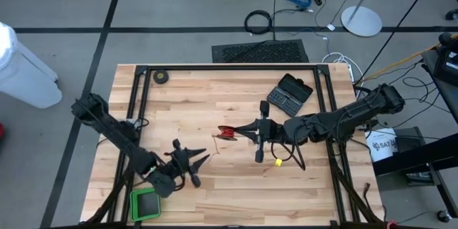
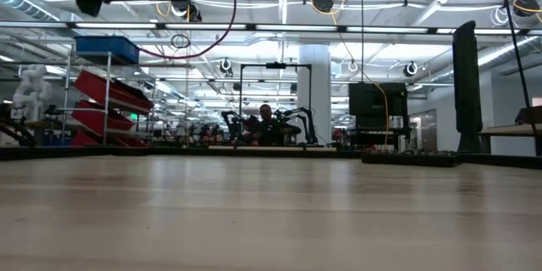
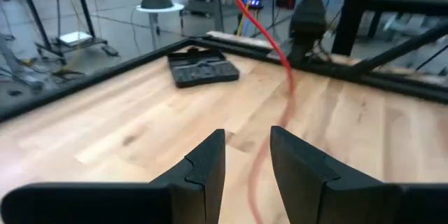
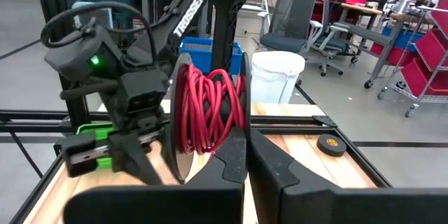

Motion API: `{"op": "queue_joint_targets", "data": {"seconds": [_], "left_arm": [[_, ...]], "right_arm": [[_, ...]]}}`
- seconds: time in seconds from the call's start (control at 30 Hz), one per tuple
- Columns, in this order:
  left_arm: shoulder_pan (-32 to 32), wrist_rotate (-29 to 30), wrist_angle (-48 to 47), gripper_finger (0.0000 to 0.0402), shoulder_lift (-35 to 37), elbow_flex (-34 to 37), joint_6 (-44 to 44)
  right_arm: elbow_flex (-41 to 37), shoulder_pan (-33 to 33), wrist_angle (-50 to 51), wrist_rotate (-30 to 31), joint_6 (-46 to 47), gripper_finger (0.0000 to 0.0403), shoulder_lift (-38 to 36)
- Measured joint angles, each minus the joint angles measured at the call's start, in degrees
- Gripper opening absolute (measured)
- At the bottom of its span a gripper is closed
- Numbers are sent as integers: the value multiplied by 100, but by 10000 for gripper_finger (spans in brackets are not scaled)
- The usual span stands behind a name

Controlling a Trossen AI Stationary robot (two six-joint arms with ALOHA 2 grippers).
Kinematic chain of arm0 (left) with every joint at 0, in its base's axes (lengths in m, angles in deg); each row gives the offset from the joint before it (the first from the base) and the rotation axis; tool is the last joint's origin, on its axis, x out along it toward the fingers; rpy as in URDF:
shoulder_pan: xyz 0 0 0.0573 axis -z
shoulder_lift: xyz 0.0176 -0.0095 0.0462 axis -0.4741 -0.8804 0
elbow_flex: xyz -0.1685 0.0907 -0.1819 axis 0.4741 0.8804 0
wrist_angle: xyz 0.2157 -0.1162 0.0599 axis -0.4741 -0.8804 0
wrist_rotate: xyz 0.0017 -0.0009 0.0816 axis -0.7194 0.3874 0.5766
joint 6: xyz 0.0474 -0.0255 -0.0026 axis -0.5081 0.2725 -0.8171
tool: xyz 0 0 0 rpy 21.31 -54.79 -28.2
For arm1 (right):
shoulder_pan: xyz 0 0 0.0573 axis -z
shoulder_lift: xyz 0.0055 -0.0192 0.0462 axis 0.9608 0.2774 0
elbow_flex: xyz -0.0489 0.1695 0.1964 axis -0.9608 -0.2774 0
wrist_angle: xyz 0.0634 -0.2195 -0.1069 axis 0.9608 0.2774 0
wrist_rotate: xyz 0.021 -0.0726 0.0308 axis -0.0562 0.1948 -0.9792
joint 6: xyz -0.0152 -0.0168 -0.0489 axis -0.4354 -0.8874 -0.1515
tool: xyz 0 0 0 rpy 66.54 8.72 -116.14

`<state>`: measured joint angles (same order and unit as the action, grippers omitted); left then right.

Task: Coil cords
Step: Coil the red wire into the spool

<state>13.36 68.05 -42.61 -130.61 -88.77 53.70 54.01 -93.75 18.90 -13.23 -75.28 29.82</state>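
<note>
Right gripper [image 4: 245, 155] clamped on red-wire reel [image 4: 204, 115], left gripper [image 3: 247, 155] parted, wire [image 3: 260, 171] passing between its fingers

- The red wire [image 4: 204, 112] is very thin and mostly wound in many loose turns on a small reel [image 4: 183, 122], forming a bundle of bright red loops.
- The reel stands on edge, its flat round face turned sideways, raised above the wooden table near the middle, as the high view shows [image 1: 227, 132].
- A free length of the wire [image 3: 260, 38] runs off from the bundle in a loose curve, hanging in the air over the boards; its near part looks blurred.
- Where the wire's far end finishes cannot be told.
</note>
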Motion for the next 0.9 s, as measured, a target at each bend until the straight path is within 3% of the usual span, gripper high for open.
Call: {"op": "queue_joint_targets", "data": {"seconds": [0.27,0.37,0.6,0.9], "left_arm": [[191,99,2407,121,-784,111,-924],[-15,100,2989,121,-883,111,-1488],[-450,-214,3102,121,-874,109,-1647],[-425,-215,3093,118,-874,109,-1725]], "right_arm": [[-1,-13,23,-55,0,0,-1],[0,-13,-7,-133,-13,0,-1],[0,-13,-33,-134,-24,0,-1],[0,4,2,-136,-172,0,-30]]}}
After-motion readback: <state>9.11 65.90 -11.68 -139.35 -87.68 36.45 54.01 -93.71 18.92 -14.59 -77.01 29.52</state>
